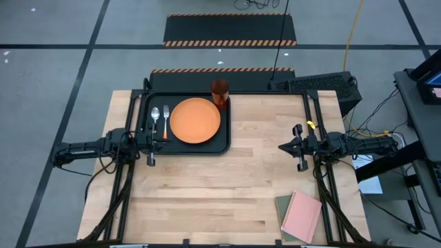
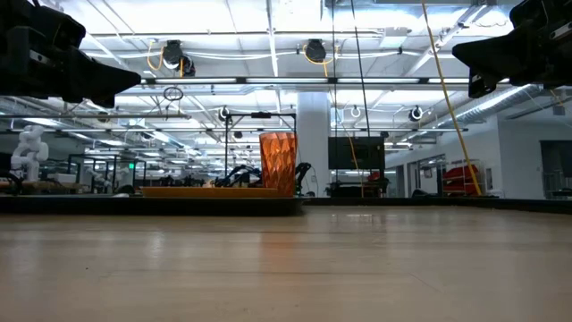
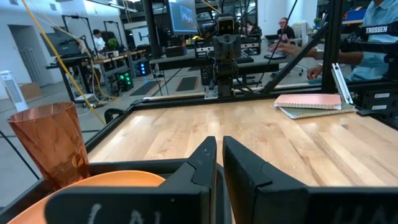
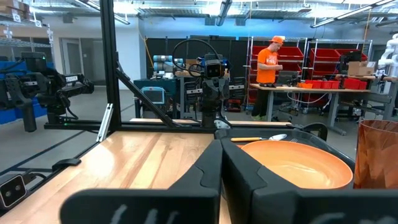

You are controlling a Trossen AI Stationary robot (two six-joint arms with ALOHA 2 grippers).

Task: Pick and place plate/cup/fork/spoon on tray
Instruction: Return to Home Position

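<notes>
The black tray (image 1: pixel 148 103) lies at the table's far left. On it rest the orange plate (image 1: pixel 196 120), the fork (image 1: pixel 165 120) and the spoon (image 1: pixel 155 118) side by side left of the plate, and the cup (image 1: pixel 219 91) upright in the far right corner. My left gripper (image 1: pixel 160 142) is shut and empty above the tray's near left edge. In the left wrist view its fingers (image 3: pixel 219 152) point across the table, with the cup (image 3: pixel 53 146) and plate (image 3: pixel 112 180) beside them. My right gripper (image 1: pixel 282 147) is shut and empty, held above the table's right part and pointing toward the tray.
A pink notebook (image 1: pixel 302 215) lies on a green one at the near right corner. Bare wood lies between the tray and my right gripper. Metal frame rails run along the table's left and right sides. People (image 4: pixel 268 62) work in the room beyond.
</notes>
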